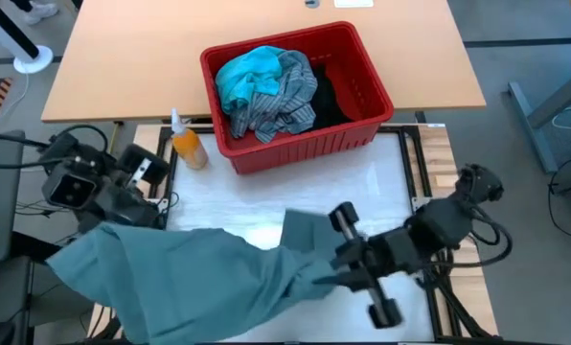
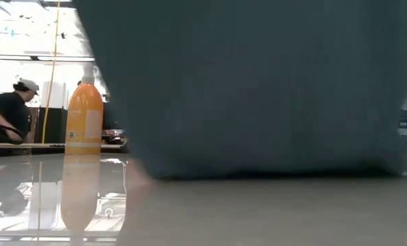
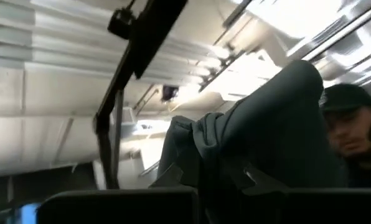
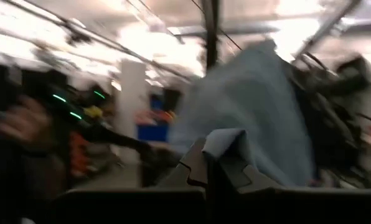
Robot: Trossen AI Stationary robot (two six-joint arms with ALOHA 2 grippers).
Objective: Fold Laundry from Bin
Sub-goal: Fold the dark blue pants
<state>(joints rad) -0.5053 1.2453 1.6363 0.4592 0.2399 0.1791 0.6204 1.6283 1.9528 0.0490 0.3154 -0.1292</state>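
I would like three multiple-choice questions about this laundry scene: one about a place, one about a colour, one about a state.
1. Where does the orange bottle stand?
A. Inside the bin
B. On the table, beside the red bin
C. On the floor

2. What colour is the garment on top, at the left, in the bin?
A. Bright turquoise
B. Yellow
C. White

3. How is the grey-green garment held?
A. It lies free, with no gripper on it
B. Only the left gripper holds it
C. Both grippers are shut on it

Answers:
1 B, the bottle stands just left of the bin's front corner in the high view.
2 A, the turquoise garment lies uppermost there.
3 C, the left gripper and the right gripper each pinch a fold of it.
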